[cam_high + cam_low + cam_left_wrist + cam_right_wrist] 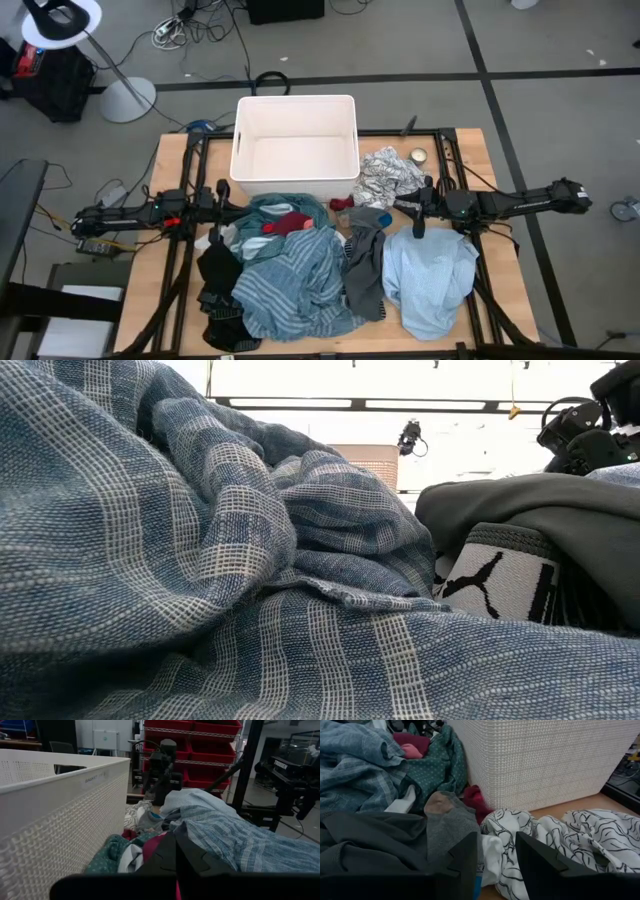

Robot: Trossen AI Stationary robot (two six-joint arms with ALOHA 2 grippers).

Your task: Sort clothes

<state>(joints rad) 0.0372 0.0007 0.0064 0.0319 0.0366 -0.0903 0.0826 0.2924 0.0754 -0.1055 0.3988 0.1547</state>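
My right pincer (pixel 497 865), jaws apart and empty, hangs over the white-and-black patterned fabric garment (pixel 560 840), just right of the white perforated plastic tub (pixel 540 760). Next: descend, pinch it. Left pincer (pixel 222 192) waits shut.

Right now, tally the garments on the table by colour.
Blue-striped: 1
Light blue: 1
Teal: 1
Grey: 2
Black: 1
Red: 2
White patterned: 1
Total: 9 seen; more may lie hidden.
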